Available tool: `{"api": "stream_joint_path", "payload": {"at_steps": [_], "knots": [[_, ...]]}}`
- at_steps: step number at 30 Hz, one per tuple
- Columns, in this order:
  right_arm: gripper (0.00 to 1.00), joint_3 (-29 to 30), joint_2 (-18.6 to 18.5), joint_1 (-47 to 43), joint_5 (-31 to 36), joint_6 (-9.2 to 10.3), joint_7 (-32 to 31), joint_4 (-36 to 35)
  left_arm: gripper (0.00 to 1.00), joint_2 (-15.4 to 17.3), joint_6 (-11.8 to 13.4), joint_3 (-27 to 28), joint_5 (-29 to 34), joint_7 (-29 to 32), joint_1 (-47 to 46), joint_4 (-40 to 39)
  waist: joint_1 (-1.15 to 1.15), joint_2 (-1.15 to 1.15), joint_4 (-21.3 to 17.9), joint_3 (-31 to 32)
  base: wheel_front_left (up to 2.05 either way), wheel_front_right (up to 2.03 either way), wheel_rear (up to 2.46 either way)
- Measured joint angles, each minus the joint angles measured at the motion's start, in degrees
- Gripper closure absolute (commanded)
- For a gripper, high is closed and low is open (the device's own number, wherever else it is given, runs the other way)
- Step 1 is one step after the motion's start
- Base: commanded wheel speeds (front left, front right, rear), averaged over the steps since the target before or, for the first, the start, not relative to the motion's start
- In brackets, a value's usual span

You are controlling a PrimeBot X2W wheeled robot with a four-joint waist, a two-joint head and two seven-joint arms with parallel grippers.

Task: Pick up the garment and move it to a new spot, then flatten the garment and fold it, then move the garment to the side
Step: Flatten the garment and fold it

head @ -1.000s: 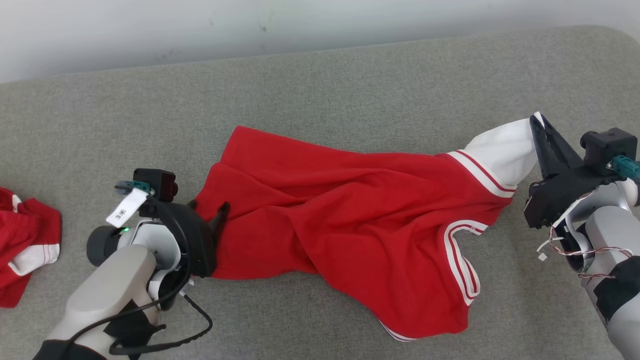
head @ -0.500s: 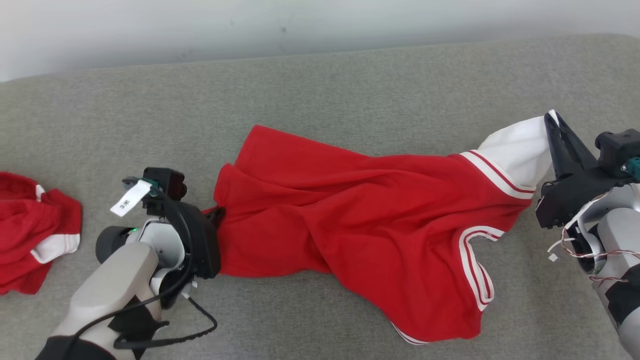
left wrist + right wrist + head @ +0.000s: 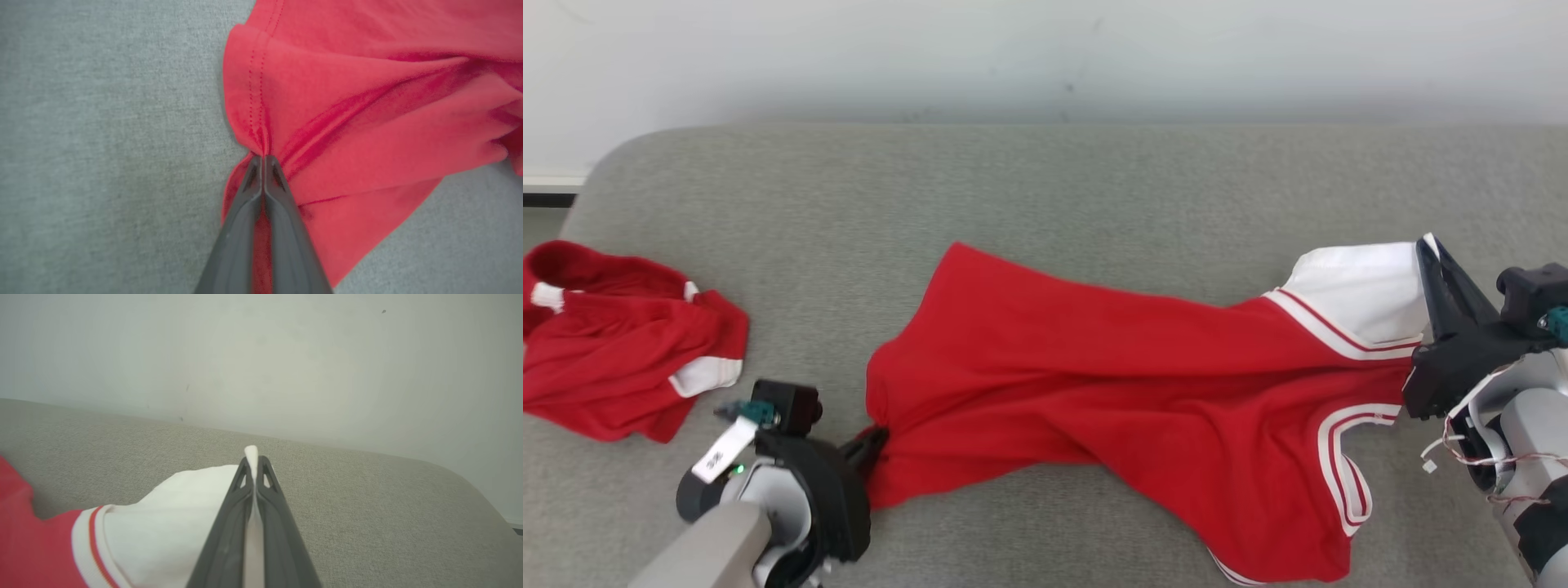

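Observation:
The garment [image 3: 1111, 384] is a red shirt with white, red-striped sleeves, stretched across the grey cushion [image 3: 1045, 188]. At its left hem my left gripper [image 3: 878, 437] is shut on the red fabric; the left wrist view shows the hem [image 3: 261, 122] bunched between the closed fingers [image 3: 282, 196]. My right gripper [image 3: 1427, 245] is shut on the edge of the white sleeve [image 3: 1364, 294] at the far right. The right wrist view shows that white sleeve [image 3: 171, 514] pinched between the fingers [image 3: 269, 498], lifted a little off the cushion.
A second red and white garment [image 3: 621, 343] lies crumpled at the far left of the cushion. A pale wall [image 3: 1045, 49] runs behind the cushion's back edge. The cushion's rounded left corner [image 3: 600, 171] is near that pile.
My left gripper has shut on the garment's left hem. The garment is pulled longer and flatter between both grippers. The camera has tilted, showing more wall and the left pile.

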State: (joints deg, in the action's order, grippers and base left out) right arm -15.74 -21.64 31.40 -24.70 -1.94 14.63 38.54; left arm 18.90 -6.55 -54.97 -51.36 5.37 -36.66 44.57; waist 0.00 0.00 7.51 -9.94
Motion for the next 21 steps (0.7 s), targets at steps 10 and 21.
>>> {"api": "stream_joint_path", "payload": {"at_steps": [10,21], "knots": [[1.0,-0.2,0.03,-1.07,-0.02,-0.02,0.0,-1.08,1.0,3.58,1.55,-0.56,-0.1,-1.44,7.37,-7.72,0.0,0.0,3.99,2.38,0.0,0.0,0.0],[1.0,-0.9,0.74,-1.06,-0.02,-0.08,-0.01,-1.53,0.0,6.99,4.08,1.92,-0.92,-2.15,9.03,-16.86,0.0,0.0,4.2,2.98,0.0,0.0,0.0]]}}
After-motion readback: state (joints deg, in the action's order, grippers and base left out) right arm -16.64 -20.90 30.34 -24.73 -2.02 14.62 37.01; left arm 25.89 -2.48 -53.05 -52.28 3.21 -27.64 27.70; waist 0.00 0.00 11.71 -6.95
